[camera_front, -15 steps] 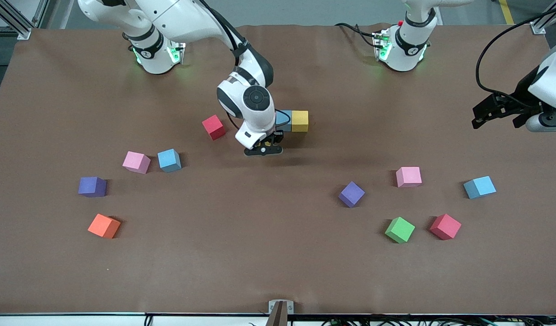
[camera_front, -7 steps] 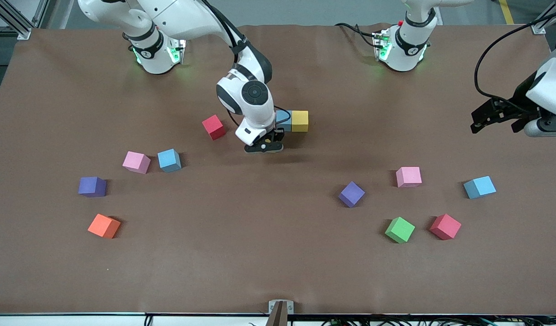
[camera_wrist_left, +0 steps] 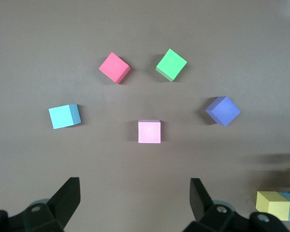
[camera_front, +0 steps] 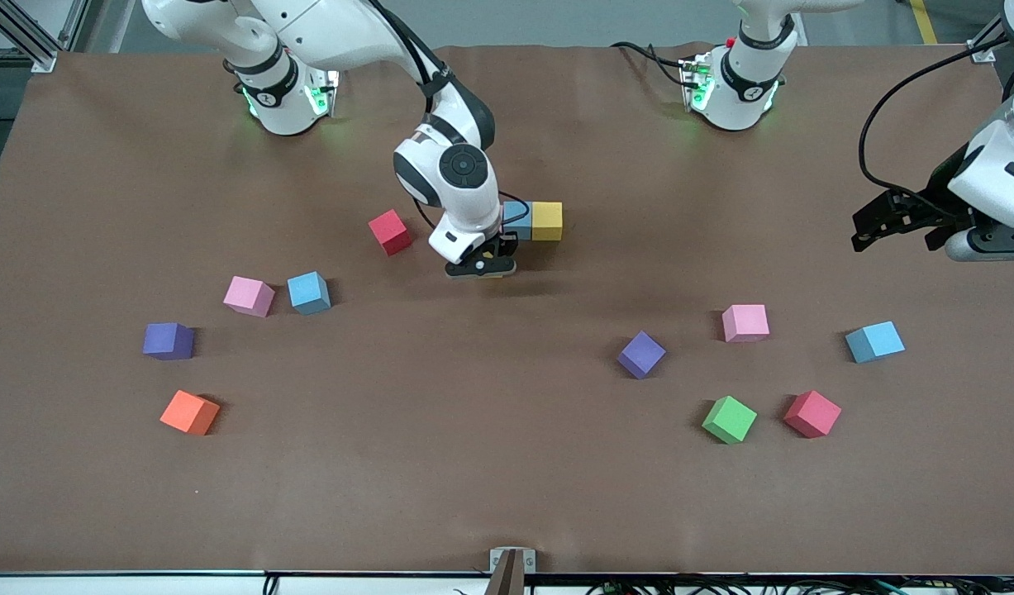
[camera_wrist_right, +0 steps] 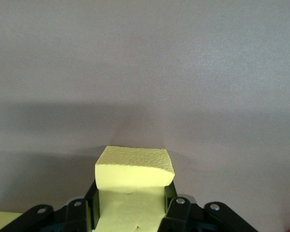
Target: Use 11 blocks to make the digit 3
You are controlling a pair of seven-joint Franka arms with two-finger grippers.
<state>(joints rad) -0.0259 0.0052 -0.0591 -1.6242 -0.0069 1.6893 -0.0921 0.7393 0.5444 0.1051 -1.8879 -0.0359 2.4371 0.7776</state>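
Here, right pincer (camera_wrist_right: 130, 212) clasping yellow block (camera_wrist_right: 134, 169)

A brown matte sheet (camera_front: 507, 463) covers the whole table, lightly creased, with soft shadows lying on it. Along the edge nearest the front camera runs a white strip (camera_front: 126, 583), with a small metal bracket (camera_front: 511, 562) at its middle and dark cables (camera_front: 721, 587) trailing below. At one upper corner an aluminium frame post (camera_front: 27, 37) stands on grey floor (camera_front: 573, 21); at the other corner the floor bears a yellow line (camera_front: 924, 21).
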